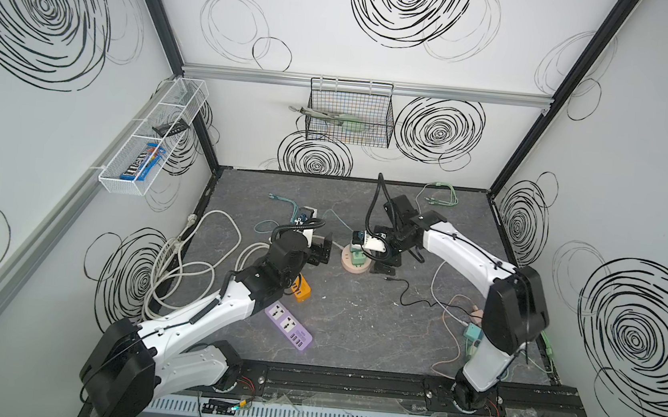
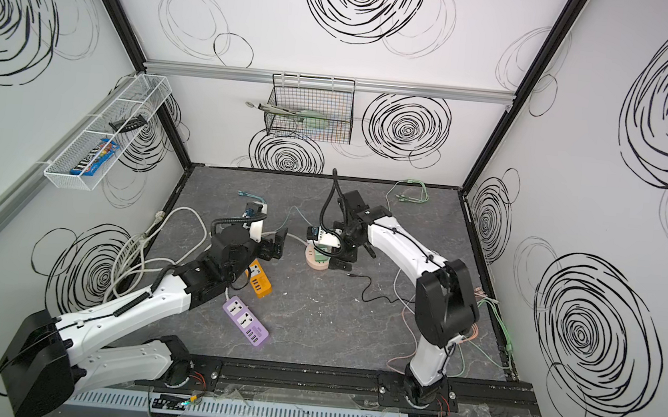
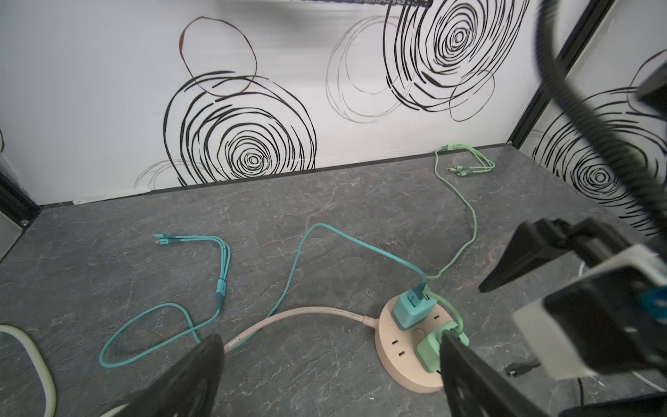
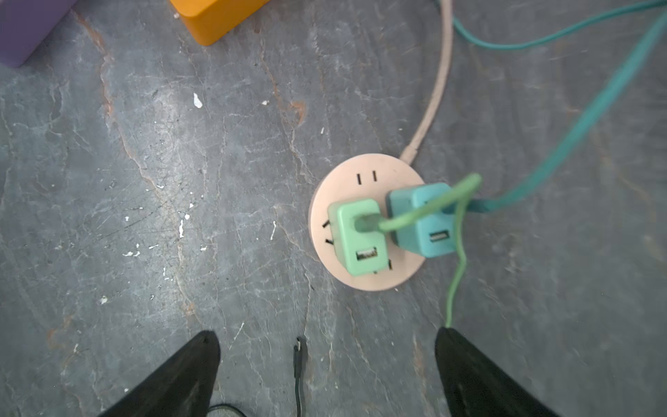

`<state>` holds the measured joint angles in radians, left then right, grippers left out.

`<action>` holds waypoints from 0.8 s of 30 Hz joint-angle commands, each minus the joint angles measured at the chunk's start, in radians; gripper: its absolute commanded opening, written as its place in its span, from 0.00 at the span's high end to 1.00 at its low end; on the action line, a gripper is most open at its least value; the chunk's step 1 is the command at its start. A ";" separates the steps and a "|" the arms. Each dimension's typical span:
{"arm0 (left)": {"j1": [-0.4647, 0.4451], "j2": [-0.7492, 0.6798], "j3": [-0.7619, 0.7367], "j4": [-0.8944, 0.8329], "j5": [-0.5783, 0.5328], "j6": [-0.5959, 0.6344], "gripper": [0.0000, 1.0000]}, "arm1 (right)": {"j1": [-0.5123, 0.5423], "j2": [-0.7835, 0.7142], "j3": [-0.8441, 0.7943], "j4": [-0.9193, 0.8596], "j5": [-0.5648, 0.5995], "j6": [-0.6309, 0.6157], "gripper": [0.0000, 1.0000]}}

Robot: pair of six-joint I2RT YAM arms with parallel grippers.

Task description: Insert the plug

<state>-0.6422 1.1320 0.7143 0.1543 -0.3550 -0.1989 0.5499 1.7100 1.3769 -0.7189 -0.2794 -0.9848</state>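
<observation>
**Entry 1: light-green plug** (image 4: 359,236). Square charger body. It stands upright on the face of the round hub (image 4: 364,169) with its base against it; the pins are out of sight. One USB port on its top is free. A green cable (image 4: 433,204) leaves the top and runs toward 1 o'clock, ending in a loose coil (image 1: 436,196) at the back of the bench (image 1: 354,328).

**Entry 2: teal plug** (image 4: 422,220). Same type, seated just beside the first on the same hub. Its teal cable (image 4: 592,104) trails off toward 10 o'clock.

**Entry 3: round hub.** Pinkish, lying near the bench centre in both top views, with unused slot pairs showing. A pale cord (image 4: 447,43) leads away toward 9 o'clock.

**Entry 4: right tool** (image 4: 325,334). Above the hub, with its arm lying toward 3 o'clock. The fingers are wide apart and hold nothing.

**Entry 5: left tool** (image 3: 330,339). At 9 o'clock of the hub, near it. The fingers are wide apart and empty.

**Entry 6: surroundings, placed from the hub.**
- Orange power strip (image 1: 302,292) at 8 o'clock.
- Purple power strip (image 1: 289,326) at 7 o'clock.
- Black cable (image 1: 407,287) at 4 o'clock.
- White cable bundle (image 1: 173,246) at 9 o'clock, by the bench edge.
</observation>
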 commanded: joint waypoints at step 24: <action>-0.154 0.479 0.177 -0.187 0.302 -0.221 0.04 | -0.105 -0.585 -0.640 0.926 0.449 1.131 0.03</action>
<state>-0.7849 1.5528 0.8513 -0.0254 -0.1356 -0.3573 0.4500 1.1885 0.7467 0.1482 0.0822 0.0486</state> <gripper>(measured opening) 0.977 0.974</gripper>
